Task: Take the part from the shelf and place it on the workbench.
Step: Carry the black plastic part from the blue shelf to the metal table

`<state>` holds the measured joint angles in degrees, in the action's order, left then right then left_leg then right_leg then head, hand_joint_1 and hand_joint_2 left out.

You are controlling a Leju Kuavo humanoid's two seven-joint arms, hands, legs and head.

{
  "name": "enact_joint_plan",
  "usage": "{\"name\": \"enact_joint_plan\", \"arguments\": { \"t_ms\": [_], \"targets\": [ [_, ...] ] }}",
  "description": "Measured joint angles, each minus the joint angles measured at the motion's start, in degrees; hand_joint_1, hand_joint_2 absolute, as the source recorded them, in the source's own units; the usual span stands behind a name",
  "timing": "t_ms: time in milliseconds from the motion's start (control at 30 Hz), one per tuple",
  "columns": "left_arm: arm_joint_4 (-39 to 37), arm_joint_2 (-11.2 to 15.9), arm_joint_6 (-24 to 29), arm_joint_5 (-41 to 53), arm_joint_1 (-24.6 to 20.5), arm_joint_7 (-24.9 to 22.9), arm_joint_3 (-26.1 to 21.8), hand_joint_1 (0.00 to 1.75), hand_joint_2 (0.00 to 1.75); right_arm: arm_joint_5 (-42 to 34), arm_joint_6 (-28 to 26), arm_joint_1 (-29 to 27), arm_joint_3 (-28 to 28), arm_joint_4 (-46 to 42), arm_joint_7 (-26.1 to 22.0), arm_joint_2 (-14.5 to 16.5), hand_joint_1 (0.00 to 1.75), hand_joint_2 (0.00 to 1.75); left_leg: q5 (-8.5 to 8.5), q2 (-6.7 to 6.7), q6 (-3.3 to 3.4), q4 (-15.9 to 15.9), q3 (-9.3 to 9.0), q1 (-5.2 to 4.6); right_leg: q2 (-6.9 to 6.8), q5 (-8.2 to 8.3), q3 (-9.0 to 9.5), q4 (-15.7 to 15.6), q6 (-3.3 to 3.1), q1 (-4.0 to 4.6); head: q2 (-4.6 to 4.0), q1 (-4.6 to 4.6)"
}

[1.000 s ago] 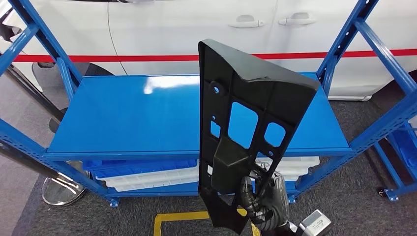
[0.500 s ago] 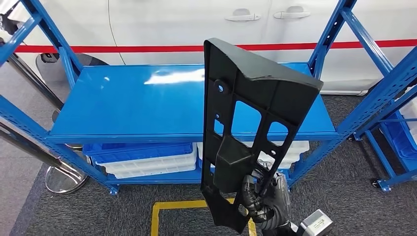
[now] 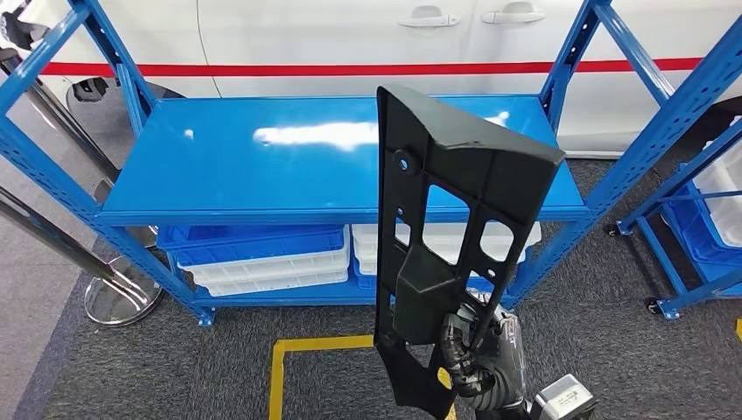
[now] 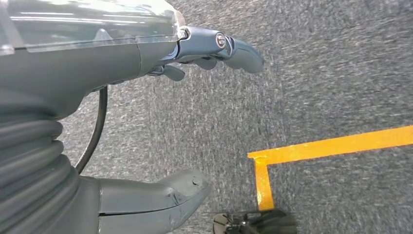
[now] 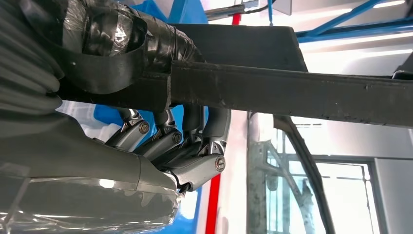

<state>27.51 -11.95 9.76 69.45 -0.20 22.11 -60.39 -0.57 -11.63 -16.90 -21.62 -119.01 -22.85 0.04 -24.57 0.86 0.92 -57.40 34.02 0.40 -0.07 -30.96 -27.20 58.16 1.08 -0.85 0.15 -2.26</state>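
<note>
gripping the black part (image 3: 446,236) near its lower end, the right hand (image 3: 477,359) holds it upright in the head view — in front of the blue shelf (image 3: 262,175), above grey carpet with a yellow line (image 3: 302,346).

left wrist view: the left hand (image 4: 146,122) hangs over carpet, fingers apart, holding nothing.

right wrist view: fingers (image 5: 195,146) wrap the part's edge — a firm hold.

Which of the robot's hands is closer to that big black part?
Right. The right hand grips the black part near its lower end, holding it upright. The left hand hangs open over the grey carpet, apart from the part.
</note>
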Motion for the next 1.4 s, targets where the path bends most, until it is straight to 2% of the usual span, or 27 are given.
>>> {"name": "enact_joint_plan", "arguments": {
  "t_ms": [100,133,233,267,300,333,367,433,467,533,600,633,700,767,800,833,867,933,1000,1100,1133,1200,1267,1300,1333,1367,1400],
  "targets": [
    [0.8,-0.1,-0.5,0.7,0.0,0.0,-0.9,0.0,1.75,-0.3,1.1,-0.3,0.3,0.1,0.1,0.3,1.75,1.75,0.42,-0.11,-0.87,-0.6,0.37,0.1,-0.17,0.35,-0.25,-0.9,-1.53,0.24,0.0,-0.01],
    [1.0,-0.2,-0.6,1.0,0.1,0.1,-1.2,0.0,1.75,-0.5,1.5,-0.4,0.4,0.1,0.1,0.4,1.75,1.75,-0.72,-0.18,-1.15,-1.6,0.9,0.21,-0.25,0.78,-0.69,-0.9,-2.1,0.22,0.0,-0.01],
    [1.3,-0.3,-0.9,1.4,0.2,0.2,-1.8,0.0,1.75,-1.6,2.5,-0.6,0.5,0.1,0.0,0.6,1.75,1.75,-7.96,-0.32,-1.75,-10.4,3.98,0.36,-0.34,2.18,-2.43,-0.9,-3.16,0.34,0.0,0.01],
    [1.4,-0.4,-0.9,1.5,0.2,0.2,-2.0,0.0,1.75,-1.8,2.6,-0.7,0.6,0.1,0.0,0.6,1.75,1.75,-9.7,-0.33,-1.81,-13.7,4.78,0.36,-0.3,2.59,-3.05,-0.8,-3.23,0.51,0.0,0.0],
    [1.5,-0.4,-1.0,1.5,0.2,0.2,-2.2,0.0,1.75,-2.0,2.7,-0.8,0.8,0.1,-0.1,0.7,1.75,1.75,-10.33,-0.33,-1.74,-15.8,4.91,0.33,-0.14,2.98,-3.71,-0.6,-3.27,0.7,0.0,0.0],
    [1.5,-0.4,-1.0,1.6,0.2,0.3,-2.3,0.0,1.75,-2.2,2.9,-0.8,0.9,0.1,-0.1,0.8,1.75,1.75,-9.76,-0.38,-1.51,-15.9,4.05,0.25,0.11,3.34,-4.34,-0.4,-3.26,0.92,0.0,0.01],
    [1.5,-0.4,-1.1,1.8,0.2,0.3,-2.4,0.0,1.75,-2.3,3.1,-0.9,1.0,0.1,-0.1,0.8,1.75,1.75,-8.39,-0.58,-1.07,-14.0,2.17,0.12,0.47,3.66,-4.93,-0.2,-3.24,1.16,0.0,0.0],
    [1.8,-0.4,-1.3,2.2,0.2,0.5,-2.5,0.0,1.75,-2.6,3.3,-0.9,1.3,0.1,-0.3,1.0,1.75,1.75,-6.03,-2.43,0.59,-5.9,-3.36,-0.26,1.29,4.3,-5.87,0.1,-3.16,1.48,0.0,-0.02],
    [2.0,-0.4,-1.4,2.4,0.2,0.5,-2.5,0.0,1.75,-2.7,3.4,-0.9,1.3,0.1,-0.3,1.1,1.75,1.75,-5.58,-3.5,1.17,-2.4,-5.56,-0.39,1.71,4.64,-6.21,0.3,-3.0,1.48,0.0,-0.02],
    [2.3,-0.4,-1.4,2.6,0.3,0.6,-2.7,0.0,1.75,-2.9,3.4,-0.9,1.5,0.1,-0.4,1.3,1.75,1.75,-5.62,-4.54,1.71,0.9,-7.3,-0.69,2.63,5.45,-6.77,0.3,-2.37,1.08,0.0,-0.02],
    [2.4,-0.5,-1.4,2.6,0.2,0.6,-2.8,0.0,1.75,-3.0,3.4,-1.0,1.6,0.1,-0.4,1.4,1.75,1.75,-4.57,-3.41,1.66,2.0,-7.29,-0.7,3.4,6.11,-7.15,0.1,-1.63,0.83,0.0,-0.02],
    [2.4,-0.6,-1.5,2.6,0.1,0.7,-2.8,0.0,1.75,-3.0,3.4,-1.1,1.7,0.1,-0.4,1.5,1.75,1.75,-3.92,-2.7,1.83,2.7,-7.23,-0.54,3.09,5.5,-7.53,0.6,-1.32,0.86,0.0,-0.02],
    [2.5,-0.7,-1.5,2.6,0.1,0.7,-2.8,0.0,1.75,-3.0,3.4,-1.2,1.9,0.1,-0.4,1.5,1.75,1.75,-2.72,-1.18,2.01,3.5,-6.67,-0.18,1.58,1.55,-9.11,4.5,-0.78,0.72,0.0,-0.04],
    [2.5,-0.8,-1.5,2.6,0.1,0.6,-2.9,0.0,1.75,-3.0,3.4,-1.2,2.0,0.1,-0.4,1.5,1.75,1.75,-2.13,0.24,2.0,3.1,-5.39,-0.13,0.73,-3.01,-11.33,11.3,0.01,0.16,0.0,-0.03],
    [2.5,-0.8,-1.6,2.7,0.2,0.6,-2.9,0.0,1.75,-3.0,3.4,-1.3,2.1,0.1,-0.4,1.5,1.75,1.75,-1.92,0.99,1.86,2.7,-4.67,-0.07,0.57,-3.83,-11.89,14.0,0.44,-0.17,0.0,-0.03],
    [2.5,-0.9,-1.6,2.7,0.2,0.6,-3.0,0.0,1.75,-3.0,3.4,-1.3,2.2,0.1,-0.4,1.5,1.75,1.75,-1.77,1.73,1.7,2.2,-3.92,0.04,0.41,-3.34,-11.59,15.0,0.89,-0.5,0.0,-0.03],
    [2.5,-1.0,-1.6,2.7,0.1,0.6,-3.1,0.0,1.75,-3.0,3.4,-1.4,2.3,0.1,-0.3,1.5,1.75,1.75,-1.67,2.43,1.51,1.6,-3.13,0.2,0.09,-1.91,-10.25,13.9,1.33,-0.84,0.0,-0.03],
    [2.6,-1.1,-1.7,2.8,0.0,0.6,-3.2,0.0,1.75,-3.0,3.5,-1.4,2.4,0.1,-0.2,1.5,1.75,1.75,-1.67,3.57,0.9,0.1,-1.64,0.46,-1.77,0.4,-5.31,7.1,2.17,-1.26,0.0,-0.04],
    [3.0,-1.3,-1.8,3.0,0.0,0.6,-3.4,0.0,1.75,-3.0,3.7,-1.4,2.4,0.1,-0.1,1.5,1.75,1.75,-1.69,4.35,0.03,-1.1,-0.87,0.43,-3.38,0.58,-2.34,2.2,1.58,-0.96,0.0,0.01],
    [3.3,-1.4,-1.9,3.1,-0.1,0.6,-3.5,0.0,1.75,-3.0,3.9,-1.5,2.6,0.1,0.0,1.5,1.75,1.75,-1.36,5.15,-1.27,-1.6,-0.71,0.49,-2.62,0.76,-3.08,1.5,-0.69,-0.56,0.0,0.05],
    [3.4,-1.4,-1.9,3.2,-0.1,0.6,-3.6,0.0,1.75,-3.0,4.0,-1.5,2.6,0.1,0.0,1.5,1.75,1.75,-2.06,4.53,-1.72,-2.0,-0.44,0.66,-2.15,1.2,-3.57,1.5,-1.36,-0.55,0.0,0.07],
    [3.4,-1.5,-1.9,3.2,0.1,0.6,-3.7,0.0,1.75,-3.0,4.0,-1.6,2.7,0.1,0.0,1.6,1.75,1.75,-6.35,1.87,-2.22,-5.9,0.98,0.87,-1.19,2.43,-4.85,1.3,-2.47,-0.45,0.0,0.05],
    [3.4,-1.5,-1.9,3.2,0.2,0.6,-3.8,0.0,1.75,-3.0,4.0,-1.5,2.7,0.1,0.0,1.8,1.75,1.75,-11.68,-0.08,-2.03,-13.0,3.05,0.78,0.03,3.63,-6.4,1.4,-2.99,-0.01,0.0,0.06],
    [3.4,-1.5,-1.9,3.2,0.3,0.6,-3.8,0.0,1.75,-3.0,4.0,-1.6,2.7,0.1,0.0,1.8,1.75,1.75,-13.05,-0.36,-1.76,-16.0,3.58,0.68,0.72,4.22,-7.21,1.5,-3.13,0.26,0.0,0.07],
    [3.4,-1.5,-1.9,3.2,0.2,0.6,-3.8,0.0,1.75,-3.0,4.0,-1.6,2.8,0.1,0.0,1.8,1.75,1.75,-13.08,-0.44,-1.39,-17.3,3.29,0.54,1.4,4.75,-7.93,1.5,-3.21,0.52,0.0,0.07],
    [3.4,-1.5,-1.9,3.2,0.2,0.6,-3.8,0.0,1.75,-3.0,4.0,-1.6,2.8,0.1,0.0,1.8,1.75,1.75,-12.06,-0.59,-0.88,-16.5,1.96,0.31,2.16,5.3,-8.62,1.6,-3.24,0.78,0.0,0.07],
    [3.4,-1.5,-1.9,3.2,0.2,0.6,-3.8,0.0,1.75,-3.0,4.0,-1.6,2.9,0.1,0.0,1.8,1.75,1.75,-10.37,-0.98,-0.23,-13.5,-0.4,0.04,2.93,5.82,-9.19,1.7,-3.25,1.02,0.0,0.07]
  ]
}}
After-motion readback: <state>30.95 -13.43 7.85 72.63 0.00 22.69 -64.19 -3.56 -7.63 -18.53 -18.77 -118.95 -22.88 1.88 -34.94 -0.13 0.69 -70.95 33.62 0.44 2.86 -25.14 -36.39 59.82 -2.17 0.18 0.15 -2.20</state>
